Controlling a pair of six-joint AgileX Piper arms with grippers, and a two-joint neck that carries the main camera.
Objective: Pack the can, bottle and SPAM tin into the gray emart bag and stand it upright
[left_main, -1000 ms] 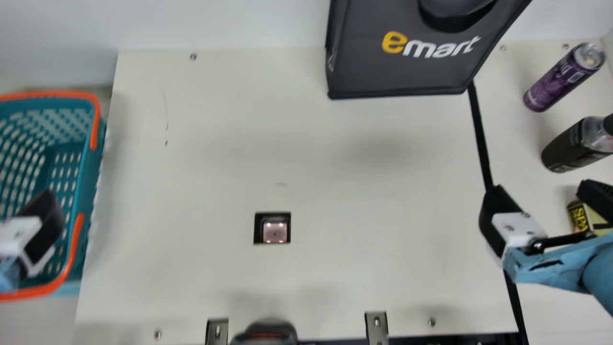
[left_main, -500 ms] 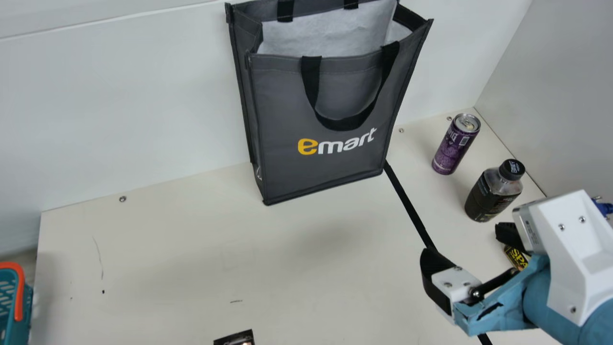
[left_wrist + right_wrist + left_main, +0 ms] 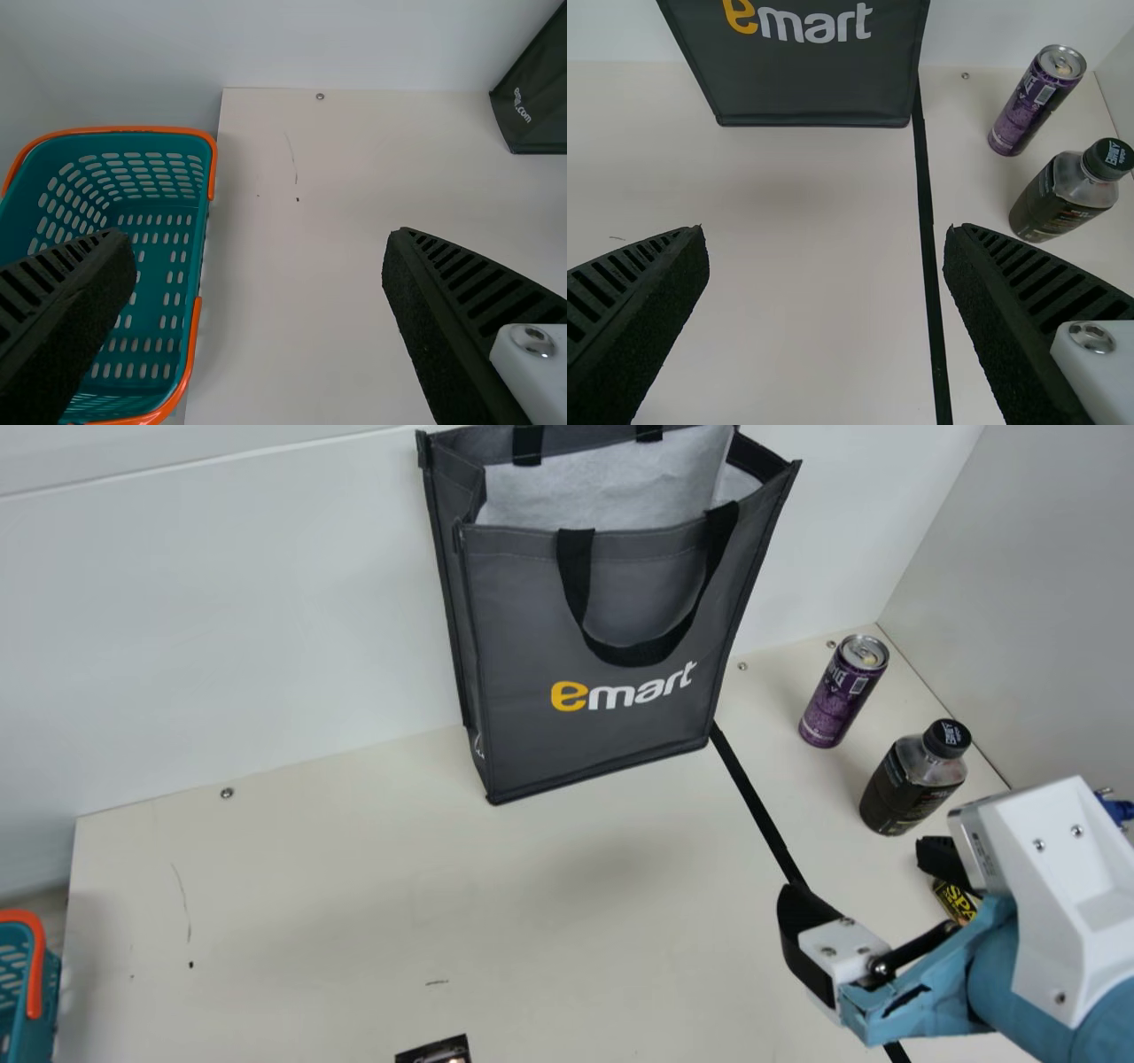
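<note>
Bag (image 3: 532,629) upright; can (image 3: 835,701), bottle (image 3: 905,790), SPAM tin (image 3: 955,902) outside

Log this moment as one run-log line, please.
gray fabric emart bag upright | purple metal can, dark plastic bottle, black-yellow SPAM tin outside | left tool, right tool open, empty

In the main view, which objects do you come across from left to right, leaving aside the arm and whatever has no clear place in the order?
Basket → bag → can → bottle.
</note>
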